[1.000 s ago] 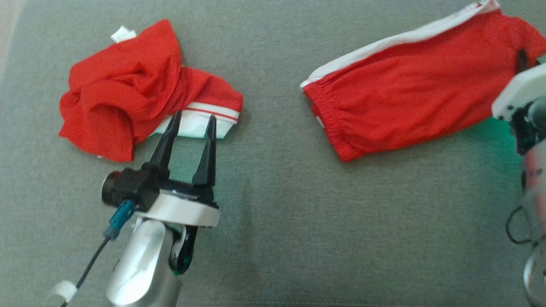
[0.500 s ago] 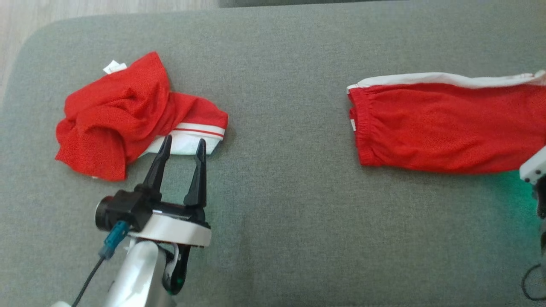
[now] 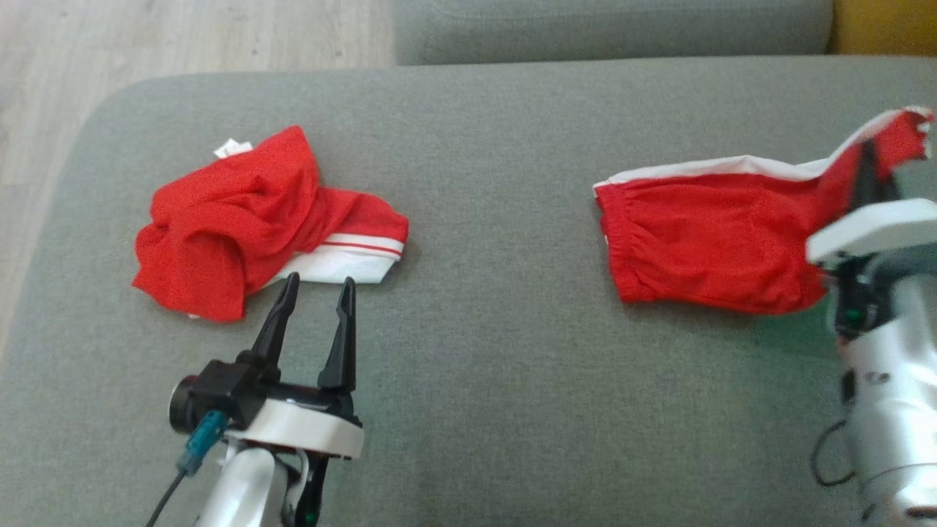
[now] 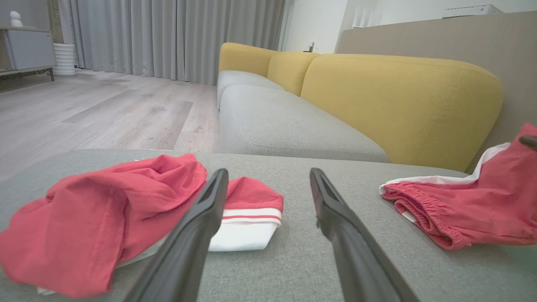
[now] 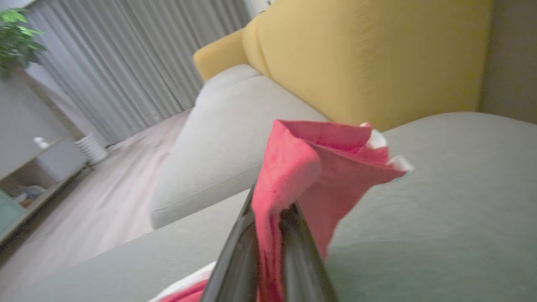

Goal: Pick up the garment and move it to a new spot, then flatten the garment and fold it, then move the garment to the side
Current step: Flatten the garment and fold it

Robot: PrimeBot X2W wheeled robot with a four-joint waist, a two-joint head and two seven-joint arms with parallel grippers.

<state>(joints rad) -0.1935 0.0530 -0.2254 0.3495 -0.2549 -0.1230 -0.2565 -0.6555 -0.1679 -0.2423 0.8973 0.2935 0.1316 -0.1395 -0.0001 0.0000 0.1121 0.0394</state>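
Grey cushion (image 3: 498,329) is bearing red shorts (image 3: 703,241) on its right side; right gripper (image 3: 870,161), jaws clamped on their corner, is holding it raised (folding step, probably), needing a leftward fold next; left gripper (image 3: 320,279) is hovering open.

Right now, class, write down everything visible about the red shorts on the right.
The red shorts look like mesh fabric, with a white side stripe along the far edge and a gathered elastic band at the left end. Most lies flat on the grey cushion; the right claw pinches the lifted right corner.
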